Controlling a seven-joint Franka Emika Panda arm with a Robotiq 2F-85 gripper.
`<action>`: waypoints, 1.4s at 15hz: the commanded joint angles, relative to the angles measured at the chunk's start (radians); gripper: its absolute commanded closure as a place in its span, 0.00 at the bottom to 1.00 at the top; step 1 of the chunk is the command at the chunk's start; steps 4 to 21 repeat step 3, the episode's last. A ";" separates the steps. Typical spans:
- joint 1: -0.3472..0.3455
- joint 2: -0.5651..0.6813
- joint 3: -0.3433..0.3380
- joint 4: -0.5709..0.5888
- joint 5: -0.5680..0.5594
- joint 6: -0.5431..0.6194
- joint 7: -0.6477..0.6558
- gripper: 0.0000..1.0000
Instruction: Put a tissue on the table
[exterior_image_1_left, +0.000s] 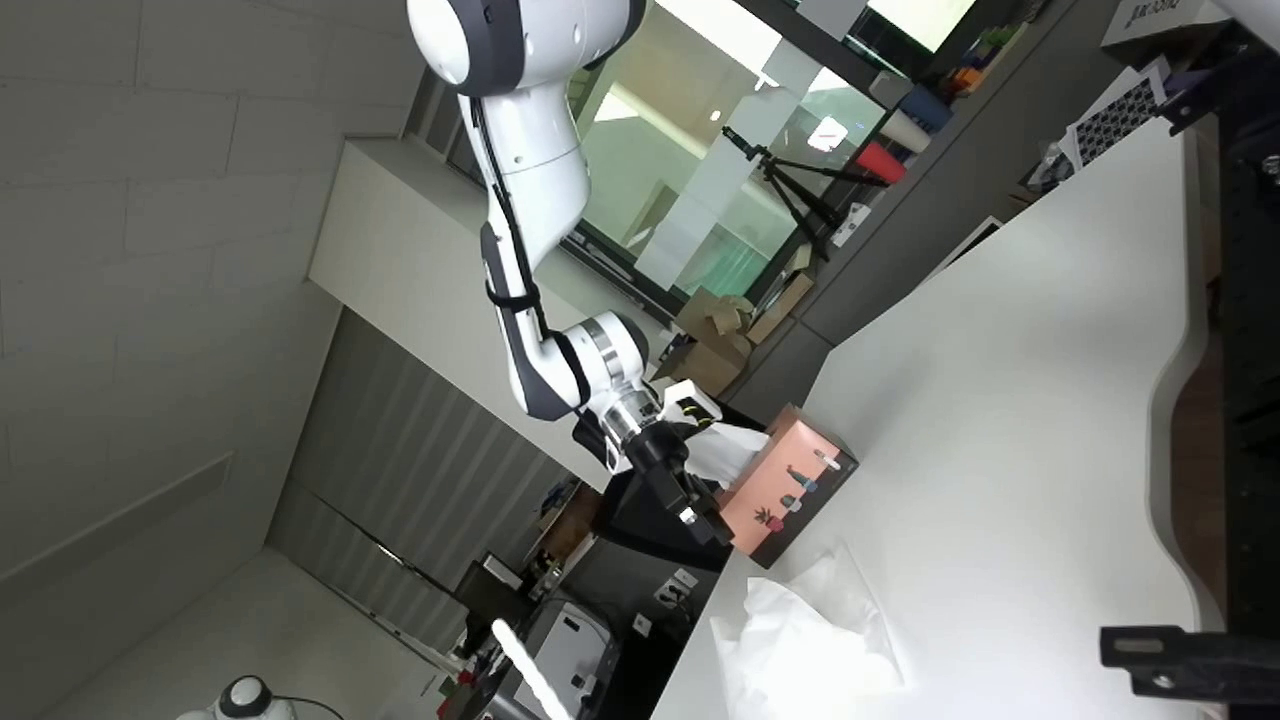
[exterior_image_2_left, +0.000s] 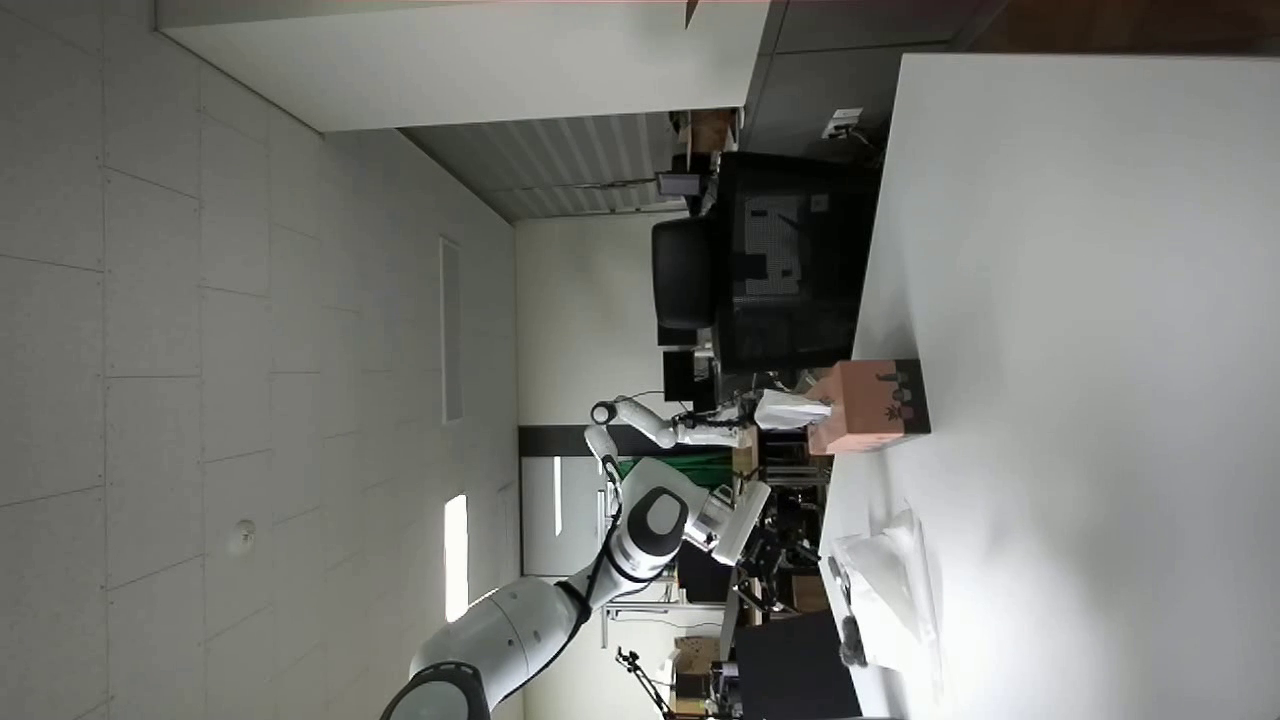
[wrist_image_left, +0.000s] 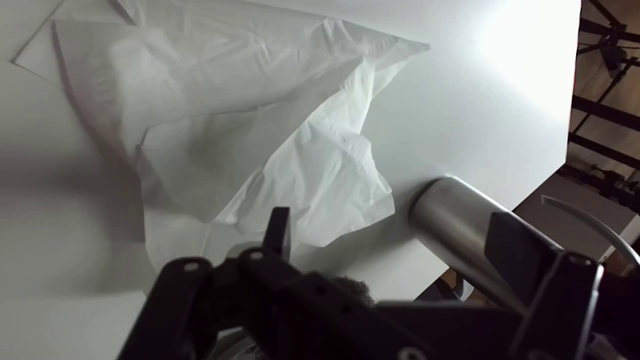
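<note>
Tiled ceiling (exterior_image_2_left: 330, 380), turned on its side in both exterior views, and a white table (exterior_image_2_left: 1090, 300) spread beneath the gripper (wrist_image_left: 395, 240). The robot arm (exterior_image_2_left: 530, 620) holds the gripper above the tabletop. Off to one side of the gripper, and close to it in an exterior view, stands a pink tissue box (exterior_image_2_left: 868, 402) with a white tuft (exterior_image_2_left: 790, 410) rising from its top. Were that tuft pulled, the box, probably light, could tip or slide along with it. Crumpled tissue (wrist_image_left: 240, 130) lies on the table, below and ahead of the gripper; whether it is one sheet or several cannot be told. With tissue on the table, the task appears complete or nearly so, leaving disturbance as the main hazard: a lowering or sideways sweep could hook a raised fold and drag the tissue, since so thin a material would offer little resistance. The gripper itself is spread wide, with nothing seen in its grasp. One finger (wrist_image_left: 277, 232) overlaps the tissue in the wrist view; contact cannot be judged. Behind the other finger (wrist_image_left: 517, 257) shows a metal cylinder (wrist_image_left: 450, 215), which a descent here might strike. Smallest is a dark fuzzy object (wrist_image_left: 355, 289), mostly hidden by the gripper and liable to be brushed unnoticed.
</note>
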 joint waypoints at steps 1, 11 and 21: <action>-0.001 0.000 0.001 0.003 -0.001 -0.003 0.001 0.00; -0.001 0.000 0.001 0.003 -0.001 -0.004 0.001 0.00; -0.001 0.000 0.001 0.003 -0.001 -0.004 0.001 0.00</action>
